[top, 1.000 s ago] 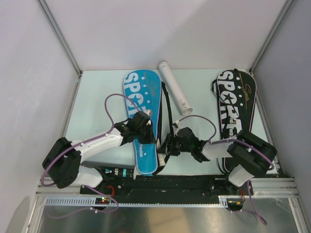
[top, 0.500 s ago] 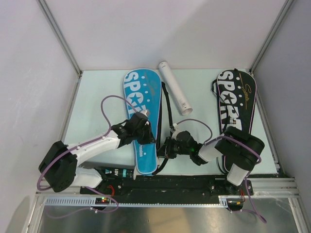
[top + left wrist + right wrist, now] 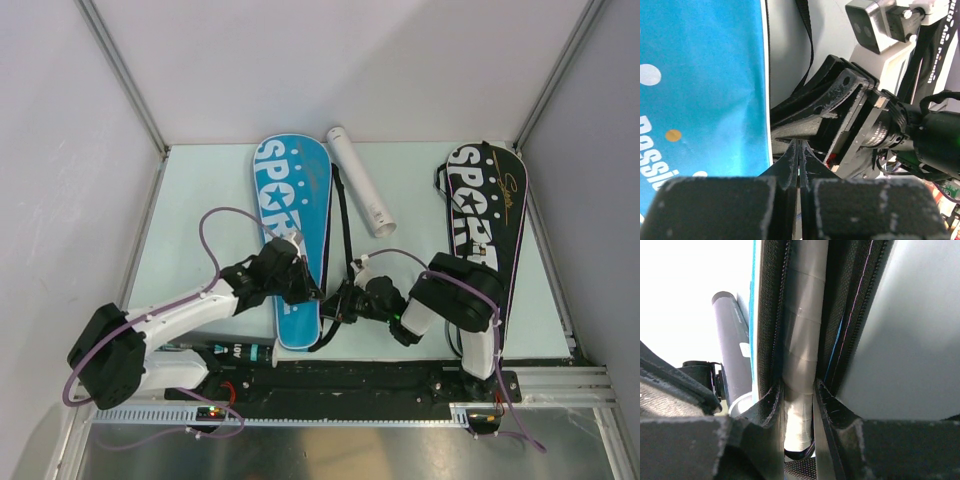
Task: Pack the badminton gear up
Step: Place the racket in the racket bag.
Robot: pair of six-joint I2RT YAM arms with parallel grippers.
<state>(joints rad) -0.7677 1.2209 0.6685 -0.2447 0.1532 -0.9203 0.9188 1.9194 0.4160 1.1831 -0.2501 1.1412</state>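
A blue "SPORT" cover (image 3: 293, 225) lies lengthwise mid-table, its narrow end towards me. My right gripper (image 3: 334, 309) reaches in from the right at that end. In the right wrist view its fingers (image 3: 771, 400) press both sides of a white-taped racket handle (image 3: 804, 335), which sticks out between the cover's open zip edges (image 3: 771, 310). My left gripper (image 3: 307, 294) is shut at the cover's right edge, tips (image 3: 799, 143) almost touching the right gripper's fingers (image 3: 832, 107), nothing visible between them. A white shuttle tube (image 3: 362, 182) and a black "SPORT" cover (image 3: 484, 215) lie farther back.
The blue cover's black strap (image 3: 346, 235) trails along its right side. A black tube with a teal band (image 3: 238, 352) lies at the near edge by the left arm's base. Grey walls (image 3: 60, 150) close in the table on three sides.
The right gripper's jaws have come together on the racket handle and its arm has folded closer. The left arm has pulled nearer; the blue cover's narrow end shifted slightly left.
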